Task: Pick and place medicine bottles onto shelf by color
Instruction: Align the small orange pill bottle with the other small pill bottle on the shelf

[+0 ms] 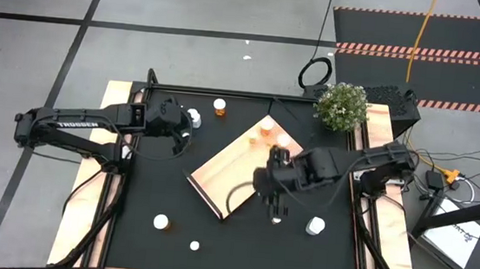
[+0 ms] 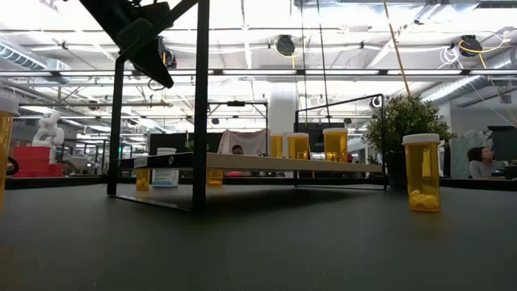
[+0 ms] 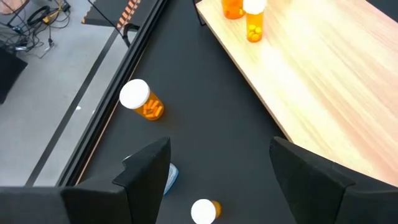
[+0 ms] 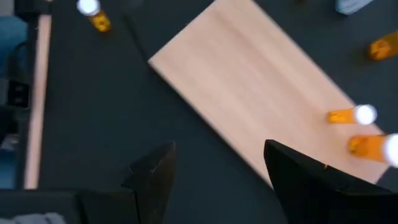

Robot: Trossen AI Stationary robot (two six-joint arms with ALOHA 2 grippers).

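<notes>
The shelf (image 1: pixel 237 165) is a light-wood board lying slantwise mid-table; in the low view the shelf (image 2: pixel 242 162) stands on thin black legs. Three orange bottles (image 1: pixel 267 128) (image 1: pixel 283 141) stand near its far end. My left gripper (image 1: pixel 184 131) hovers open over the mat left of the shelf, near a white bottle (image 1: pixel 193 117). A white-capped orange bottle (image 3: pixel 205 211) stands on the mat below its fingers, another (image 3: pixel 142 102) lies farther off. My right gripper (image 1: pixel 267 189) hangs open above the shelf's right edge (image 4: pixel 249 155), holding nothing.
More bottles stand on the black mat: one at the far edge (image 1: pixel 219 106), two near the front left (image 1: pixel 161 222) (image 1: pixel 194 246), and one at the right (image 1: pixel 315 226). A potted plant (image 1: pixel 343 104) sits at the far right corner.
</notes>
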